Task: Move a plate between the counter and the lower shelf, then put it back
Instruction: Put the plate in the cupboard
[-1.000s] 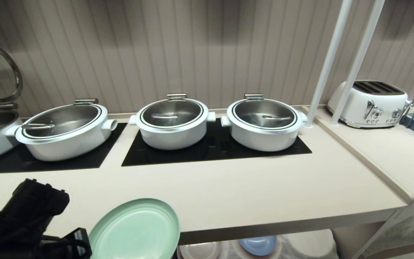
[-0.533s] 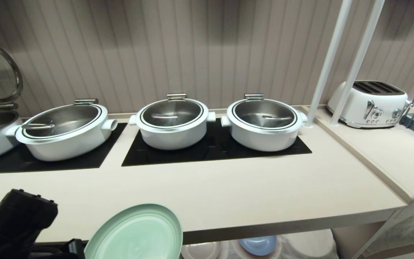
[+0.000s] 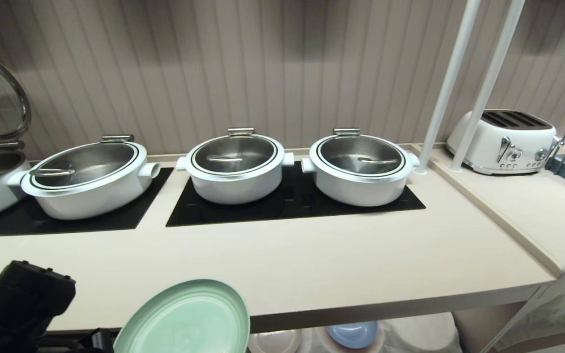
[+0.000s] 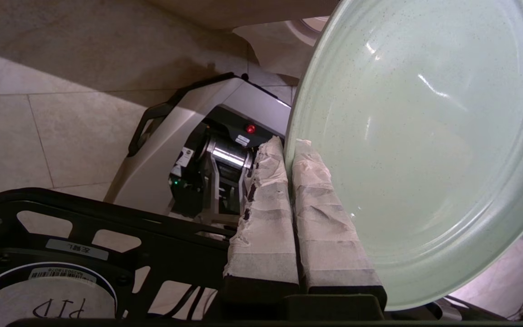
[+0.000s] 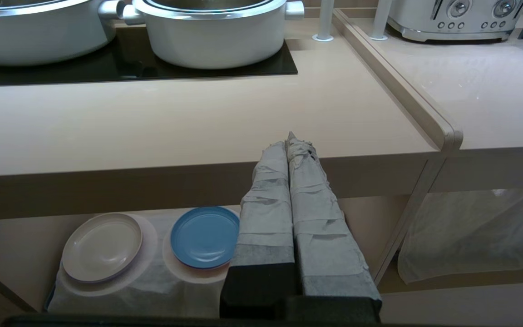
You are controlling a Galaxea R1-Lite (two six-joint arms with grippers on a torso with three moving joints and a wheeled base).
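Observation:
The mint-green plate [image 3: 184, 318] hangs tilted in front of the counter's [image 3: 336, 264] thick front edge, at the bottom left of the head view. My left gripper [image 4: 288, 145] is shut on the plate's [image 4: 416, 136] rim, one taped finger on each face. The black left arm [image 3: 17, 299] sits left of the plate. Below the counter [image 5: 198, 118], the lower shelf [image 5: 379, 218] has a white cloth [image 5: 120, 290] carrying a blue plate [image 5: 204, 236] and a cream plate [image 5: 101, 247]. My right gripper [image 5: 288, 138] is shut and empty, held level before the counter's front edge.
Three lidded white pots [image 3: 236, 169] and an open one stand on black cooktop panels [image 3: 292, 206] at the back. Two white poles [image 3: 451, 83] and a toaster [image 3: 503, 141] stand at the right, past a raised ridge [image 3: 498, 220]. My own base [image 4: 207, 150] is under the left gripper.
The left arm has shifted slightly toward the bottom left corner. The plate moved slightly with it, still gripped at the rim.

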